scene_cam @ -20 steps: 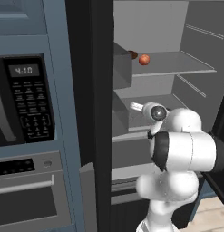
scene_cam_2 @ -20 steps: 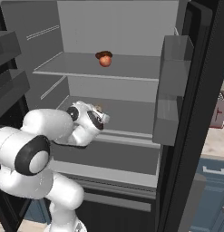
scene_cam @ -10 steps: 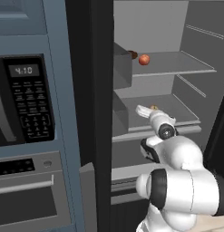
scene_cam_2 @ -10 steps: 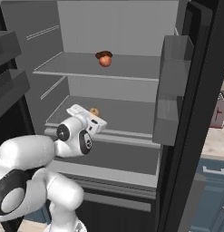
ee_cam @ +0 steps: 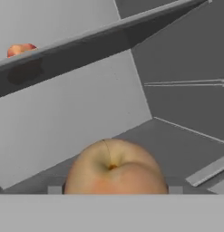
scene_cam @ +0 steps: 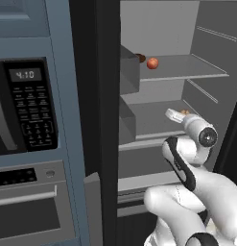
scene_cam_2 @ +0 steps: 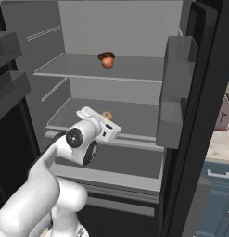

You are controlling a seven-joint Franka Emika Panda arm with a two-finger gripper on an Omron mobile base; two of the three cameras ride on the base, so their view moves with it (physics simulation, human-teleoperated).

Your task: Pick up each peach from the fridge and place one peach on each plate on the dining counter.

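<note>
**Inspector:** You had the fridge (scene_cam_2: 134,28) standing open with the base parked square to it, so both light grey shelves were within the arm's reach. The arm was stretched into the middle compartment, the gripper (scene_cam_2: 103,121) held level with the lower shelf (scene_cam_2: 139,118), which I judge was the first peach being carried out.

**Operator:** And the fruit?

**Inspector:** You had two to collect. The nearer peach (ee_cam: 115,166) was held in the gripper above that lower shelf, close enough to crowd the bottom of the hand view. It was pale yellow-orange with a redder blush low down, smooth, with a stem dimple and a crease facing the camera. The second peach (scene_cam_2: 107,62) rested on the upper shelf (scene_cam_2: 79,69) toward the back, redder, just in front of a dark brown item (scene_cam_2: 105,55) I could not identify.

**Operator:** Were the fingers on it?

**Inspector:** I judge so. They were closed on the peach. I judged the fruit round enough to roll if nudged off-centre.
</note>
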